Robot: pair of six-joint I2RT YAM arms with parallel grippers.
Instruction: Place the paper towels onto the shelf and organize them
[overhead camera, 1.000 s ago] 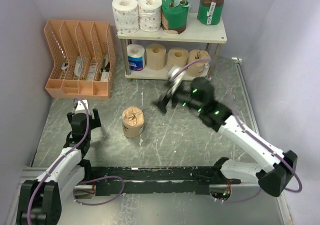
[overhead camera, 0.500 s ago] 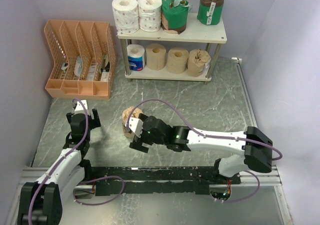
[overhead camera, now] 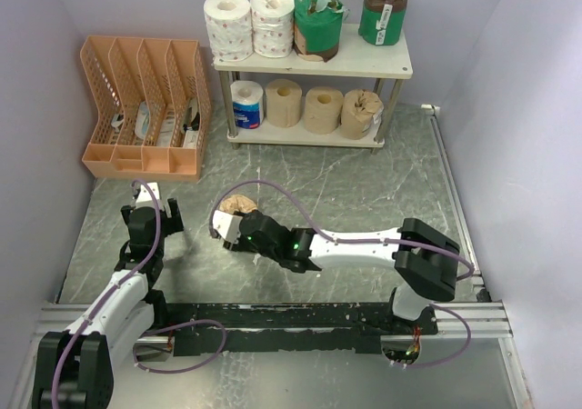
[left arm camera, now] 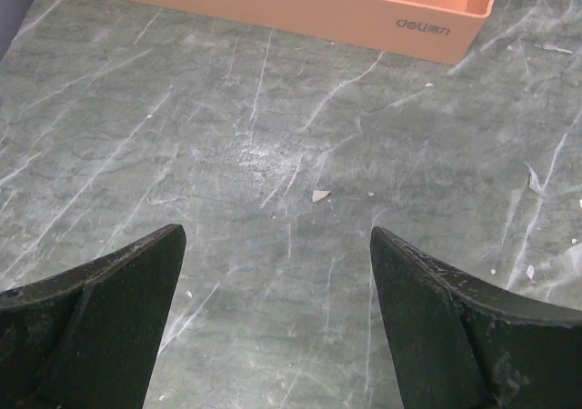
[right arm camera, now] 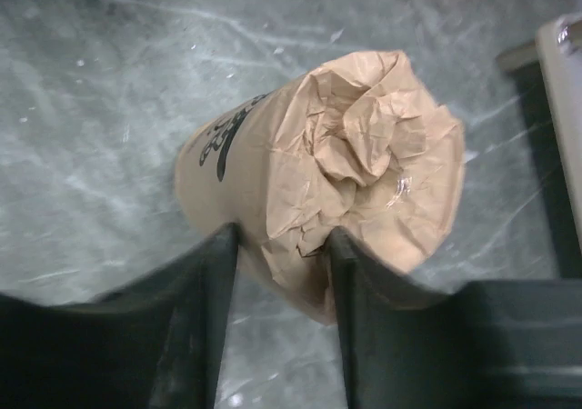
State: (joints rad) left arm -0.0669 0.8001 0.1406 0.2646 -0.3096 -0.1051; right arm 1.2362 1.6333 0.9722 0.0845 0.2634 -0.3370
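Paper towels [overhead camera: 273, 23] stand four to a board on both tiers of the shelf [overhead camera: 400, 65] at the far side of the table [overhead camera: 382, 191]. We see one more, a brown-paper wrapped roll [right arm camera: 336, 182], on the table well in front of the shelf. The right end effector [right arm camera: 280, 245] is around it, both fingers pressed against its crumpled sides. Our left end effector [left arm camera: 277, 245] hangs wide apart over the table, holding nothing, near the orange organizer [left arm camera: 273, 9].
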